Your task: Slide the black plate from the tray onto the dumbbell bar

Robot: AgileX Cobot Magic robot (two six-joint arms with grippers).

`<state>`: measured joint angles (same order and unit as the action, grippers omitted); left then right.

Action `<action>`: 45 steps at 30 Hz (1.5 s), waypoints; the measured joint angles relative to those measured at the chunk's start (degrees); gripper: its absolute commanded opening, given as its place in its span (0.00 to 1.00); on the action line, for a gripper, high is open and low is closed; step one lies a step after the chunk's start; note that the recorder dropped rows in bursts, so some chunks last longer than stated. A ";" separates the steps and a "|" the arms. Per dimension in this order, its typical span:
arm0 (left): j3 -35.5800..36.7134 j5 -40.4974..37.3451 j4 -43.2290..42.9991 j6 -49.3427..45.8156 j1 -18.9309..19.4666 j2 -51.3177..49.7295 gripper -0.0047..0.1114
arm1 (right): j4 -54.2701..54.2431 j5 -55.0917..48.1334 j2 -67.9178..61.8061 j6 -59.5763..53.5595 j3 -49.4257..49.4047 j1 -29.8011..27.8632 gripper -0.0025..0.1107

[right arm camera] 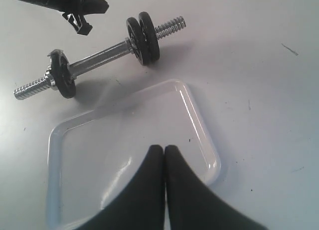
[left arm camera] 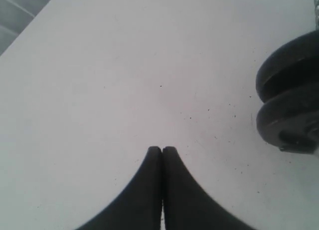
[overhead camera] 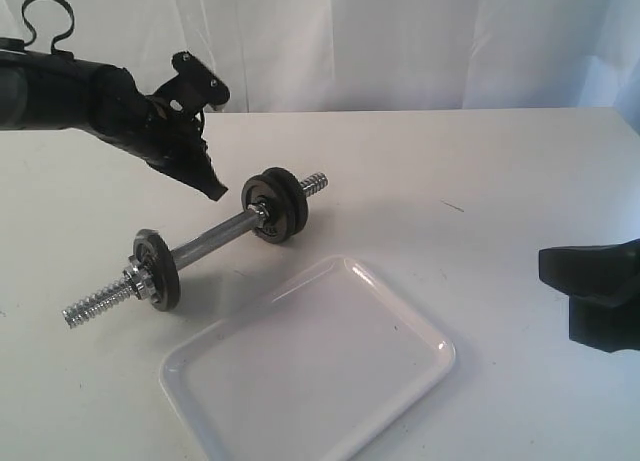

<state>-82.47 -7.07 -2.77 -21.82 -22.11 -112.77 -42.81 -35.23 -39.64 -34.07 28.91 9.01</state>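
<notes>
While the left claw hangs pinched shut, the plate at its 4 o'clock, judged heavy, rigid and best gripped across its rim, already sits on the bar, the tray at 5 o'clock bare, the right claw likewise closed.

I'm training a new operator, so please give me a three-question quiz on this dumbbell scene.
1. True or false: a disc lies in the tray.
2. How many black discs sit on the dumbbell bar? A) one B) two C) three
3. Fill in: the left tool and the right tool both have their jaws ____.

Key: 1 false, the tray holds nothing; 2 C, two at one end and one at the other; 3 shut.
</notes>
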 measured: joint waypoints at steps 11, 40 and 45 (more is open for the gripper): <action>2.75 -5.37 0.11 6.52 0.00 10.47 0.04 | 0.84 0.00 0.00 0.00 0.00 0.00 0.02; 45.41 -22.80 0.80 30.18 0.00 93.11 0.04 | 5.84 -1.00 0.00 -1.26 -0.23 1.89 0.02; 45.41 -22.80 0.80 30.18 0.00 93.11 0.04 | 15.67 3.32 5.52 0.59 -4.50 1.89 0.02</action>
<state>-37.06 -29.87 -1.98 8.36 -22.11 -19.66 -27.13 -31.90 -34.12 -33.49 24.40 10.90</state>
